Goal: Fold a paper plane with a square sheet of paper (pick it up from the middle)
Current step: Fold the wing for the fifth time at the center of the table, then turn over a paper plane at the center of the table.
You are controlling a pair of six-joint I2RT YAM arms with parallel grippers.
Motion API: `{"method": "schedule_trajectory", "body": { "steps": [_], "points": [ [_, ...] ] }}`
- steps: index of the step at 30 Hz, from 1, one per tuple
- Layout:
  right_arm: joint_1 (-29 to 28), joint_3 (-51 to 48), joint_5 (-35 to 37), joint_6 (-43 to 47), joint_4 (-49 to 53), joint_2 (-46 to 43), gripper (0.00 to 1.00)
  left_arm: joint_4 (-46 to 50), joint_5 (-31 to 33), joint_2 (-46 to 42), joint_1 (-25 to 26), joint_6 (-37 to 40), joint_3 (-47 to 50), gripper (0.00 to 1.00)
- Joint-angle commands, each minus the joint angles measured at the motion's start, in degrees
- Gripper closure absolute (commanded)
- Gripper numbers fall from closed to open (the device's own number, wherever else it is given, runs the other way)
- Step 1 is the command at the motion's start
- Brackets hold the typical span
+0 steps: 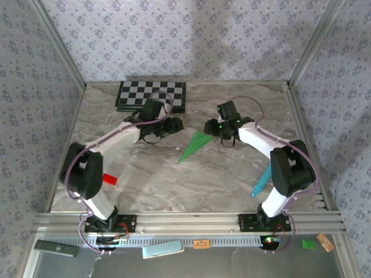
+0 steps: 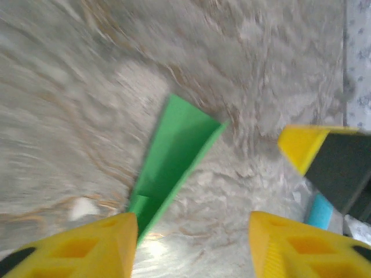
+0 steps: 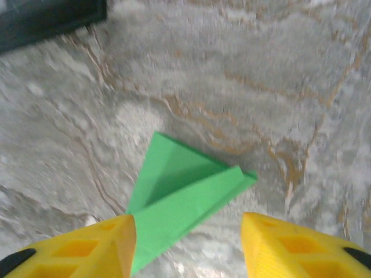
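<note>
Inspection of the bench (image 1: 232, 174), all positions taken from the checkerboard (image 1: 152, 94).

1. The paper plane (image 1: 195, 146) lies flat on the bench, on the near side of the checkerboard and below its right end. Its narrow nose points away from the checkerboard (the folds read clearly from both wrists).
2. My left hand (image 2: 190, 231) hangs just on the near side of the checkerboard. Its yellow fingers (image 2: 87, 249) stand wide and grip nothing; the plane rests on the bench beneath the gap.
3. My right hand (image 3: 186, 231) hangs past the checkerboard's right end, its fingers (image 3: 290, 249) equally wide and also gripping nothing.
4. The plane sits between my two hands, held by neither.
5. A red block (image 1: 109, 179) and a teal marker (image 1: 261, 180) lie farther from the checkerboard than the plane, the block to the left and the marker to the right.
</note>
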State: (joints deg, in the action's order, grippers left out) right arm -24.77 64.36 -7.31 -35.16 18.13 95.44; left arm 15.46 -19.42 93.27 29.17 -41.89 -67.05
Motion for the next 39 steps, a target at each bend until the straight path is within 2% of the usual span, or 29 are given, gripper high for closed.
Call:
{"method": "schedule_trajectory", "body": {
  "steps": [1, 7, 12, 21, 31, 39],
  "points": [
    [-3.92, 4.95, 7.36, -3.81, 8.47, 1.39, 0.43, 2.24, 7.80, -4.72, -2.60, 1.31, 4.90, 0.36],
    [-10.74, 13.39, 13.59, -9.80, 15.92, 8.73, 0.36, 3.90, 14.46, -11.93, -7.88, 3.04, 12.34, 0.16],
    [-14.71, 18.98, 18.46, -14.93, 22.47, 14.45, 0.33, 5.27, 17.09, -16.13, -11.47, 4.59, 16.69, 0.00],
    [-17.16, 26.12, 22.12, -20.82, 30.87, 20.95, 0.33, 4.66, 15.99, -19.47, -15.45, 6.34, 20.80, 0.00],
    [-17.41, 27.35, 22.74, -24.40, 35.15, 21.46, 0.52, 4.31, 14.59, -18.13, -16.33, 6.56, 20.99, 0.00],
    [-16.81, 26.49, 20.74, -24.69, 33.50, 22.07, 0.65, 4.35, 14.30, -18.04, -16.60, 6.21, 20.73, 0.00]
  ]
}}
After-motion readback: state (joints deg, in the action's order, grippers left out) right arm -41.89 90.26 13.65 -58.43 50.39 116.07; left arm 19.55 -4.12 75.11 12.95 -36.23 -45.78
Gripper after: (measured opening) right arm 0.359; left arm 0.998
